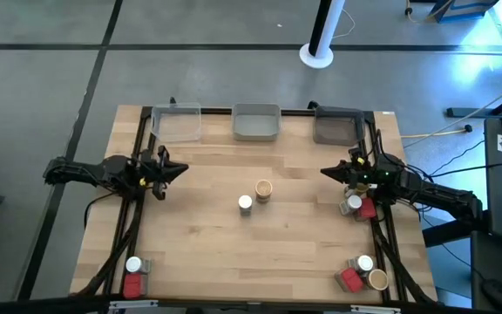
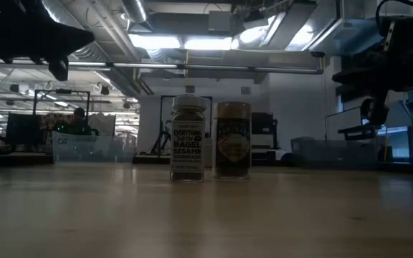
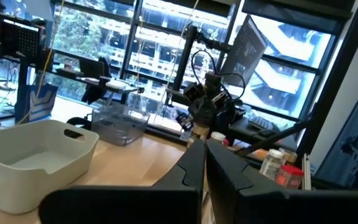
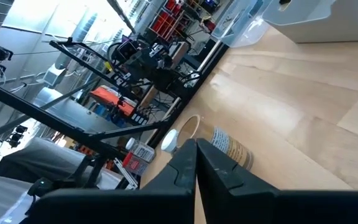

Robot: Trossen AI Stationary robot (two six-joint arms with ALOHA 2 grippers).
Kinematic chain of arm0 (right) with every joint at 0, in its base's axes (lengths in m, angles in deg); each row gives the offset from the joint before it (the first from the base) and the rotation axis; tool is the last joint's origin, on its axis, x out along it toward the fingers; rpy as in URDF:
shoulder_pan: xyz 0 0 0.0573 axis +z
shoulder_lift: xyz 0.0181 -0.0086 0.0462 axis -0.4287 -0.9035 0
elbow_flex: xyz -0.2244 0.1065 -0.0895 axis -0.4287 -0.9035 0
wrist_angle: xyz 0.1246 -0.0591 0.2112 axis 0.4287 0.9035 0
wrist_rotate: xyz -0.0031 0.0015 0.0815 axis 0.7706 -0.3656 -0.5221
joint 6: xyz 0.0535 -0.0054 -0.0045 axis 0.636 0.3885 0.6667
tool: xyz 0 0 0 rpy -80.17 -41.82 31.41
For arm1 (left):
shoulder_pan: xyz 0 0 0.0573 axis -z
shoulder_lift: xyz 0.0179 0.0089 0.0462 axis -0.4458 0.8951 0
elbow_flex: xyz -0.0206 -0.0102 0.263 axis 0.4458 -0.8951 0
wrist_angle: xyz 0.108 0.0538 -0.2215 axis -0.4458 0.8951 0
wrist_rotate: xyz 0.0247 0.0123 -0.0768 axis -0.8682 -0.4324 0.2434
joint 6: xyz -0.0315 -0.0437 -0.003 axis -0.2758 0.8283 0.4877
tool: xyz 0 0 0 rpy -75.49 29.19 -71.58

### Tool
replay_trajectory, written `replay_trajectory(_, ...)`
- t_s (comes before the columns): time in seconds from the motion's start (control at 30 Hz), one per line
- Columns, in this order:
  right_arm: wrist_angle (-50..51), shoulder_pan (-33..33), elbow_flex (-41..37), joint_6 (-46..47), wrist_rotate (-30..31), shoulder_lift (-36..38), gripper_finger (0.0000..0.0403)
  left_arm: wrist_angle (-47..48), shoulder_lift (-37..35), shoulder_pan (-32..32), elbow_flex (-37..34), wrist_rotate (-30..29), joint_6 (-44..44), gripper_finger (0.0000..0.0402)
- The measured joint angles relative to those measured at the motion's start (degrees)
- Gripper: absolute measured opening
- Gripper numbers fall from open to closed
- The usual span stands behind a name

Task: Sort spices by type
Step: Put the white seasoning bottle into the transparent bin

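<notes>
In the middle of the table a white-capped spice jar (image 1: 246,203) (image 2: 188,138) and a tan-brown jar (image 1: 263,189) (image 2: 232,140) stand upright side by side. More spices stand at the right edge (image 1: 358,206), the near right corner (image 1: 362,275) and the near left corner (image 1: 133,275): white-capped jars, red packets and a tan jar. My left gripper (image 1: 184,169) (image 3: 204,149) hovers shut over the table's left side and points toward the middle. My right gripper (image 1: 323,172) (image 4: 196,149) hovers shut on the right side, facing it. Neither holds anything.
Three trays line the far edge: a clear one (image 1: 177,122), a pale grey one (image 1: 256,122) and a dark grey one (image 1: 336,126). Black rails (image 1: 129,227) run along the left and right sides. Bare wood lies between the two middle jars and the trays.
</notes>
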Motion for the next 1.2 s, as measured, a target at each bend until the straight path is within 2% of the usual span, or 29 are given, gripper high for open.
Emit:
replay_trajectory(0.13,0.03,0.0,0.0,0.04,0.24,0.0,0.0012,-2.94,3.07,0.02,0.07,0.02,0.64,0.0005)
replay_trajectory(0.33,0.05,-0.01,-0.04,0.07,5.24,0.0,0.0012,-8.47,11.88,0.02,0.79,0.02,0.66,0.0005)
replay_trajectory(0.57,0.04,0.0,-0.11,-0.34,7.43,0.0,0.0012,-9.59,23.44,0.0,6.78,0.02,0.38,0.0005)
replay_trajectory(0.77,0.04,-0.01,-0.11,-13.8,14.52,0.0,0.0012,-9.35,35.81,0.02,14.52,0.02,-1.75,0.0005)
replay_trajectory(0.97,-0.25,0.0,-0.11,-22.05,13.3,0.0,0.0012,-9.07,48.26,0.02,22.38,0.04,-4.4,0.0005)
replay_trajectory(1.2,-6.94,0.0,-0.11,-29.88,3.33,0.0,0.0012,-9.54,60.98,0.02,29.2,1.36,-4.96,0.0005)
